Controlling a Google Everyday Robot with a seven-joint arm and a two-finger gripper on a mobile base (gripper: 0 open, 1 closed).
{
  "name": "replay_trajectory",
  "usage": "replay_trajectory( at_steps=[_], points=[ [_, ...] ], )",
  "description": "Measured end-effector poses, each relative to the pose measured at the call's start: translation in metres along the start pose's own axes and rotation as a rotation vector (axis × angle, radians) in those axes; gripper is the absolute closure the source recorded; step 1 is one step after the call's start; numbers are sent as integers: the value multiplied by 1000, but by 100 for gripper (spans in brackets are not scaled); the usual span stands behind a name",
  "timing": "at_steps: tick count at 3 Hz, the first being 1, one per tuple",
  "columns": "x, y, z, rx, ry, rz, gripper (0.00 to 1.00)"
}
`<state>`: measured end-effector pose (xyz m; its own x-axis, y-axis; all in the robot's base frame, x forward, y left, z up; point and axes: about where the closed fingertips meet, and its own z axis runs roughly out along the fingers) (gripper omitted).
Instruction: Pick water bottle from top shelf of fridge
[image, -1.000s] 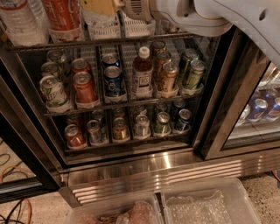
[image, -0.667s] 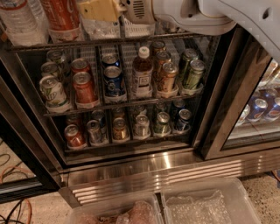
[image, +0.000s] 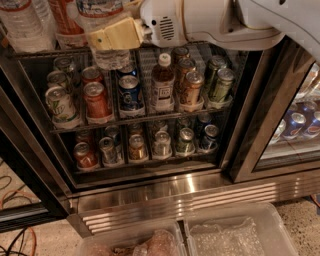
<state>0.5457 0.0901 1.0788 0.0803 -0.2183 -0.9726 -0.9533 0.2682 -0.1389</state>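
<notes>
Camera view. End effector: top left, at the top shelf of the fridge, clenched on the water bottle, one yellow finger across its front. Water bottle: roughly upright, base showing below the shelf's front rail, above the cans.

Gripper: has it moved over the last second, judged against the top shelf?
Yes. The gripper has come down in the picture, now level with the front edge of the top shelf, and is closed on the water bottle.
</notes>
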Motion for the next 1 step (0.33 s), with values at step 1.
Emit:
replay_trajectory(
  at_steps=[1],
  points=[
    [0,1,0,-1,0,0,100]
  ],
)
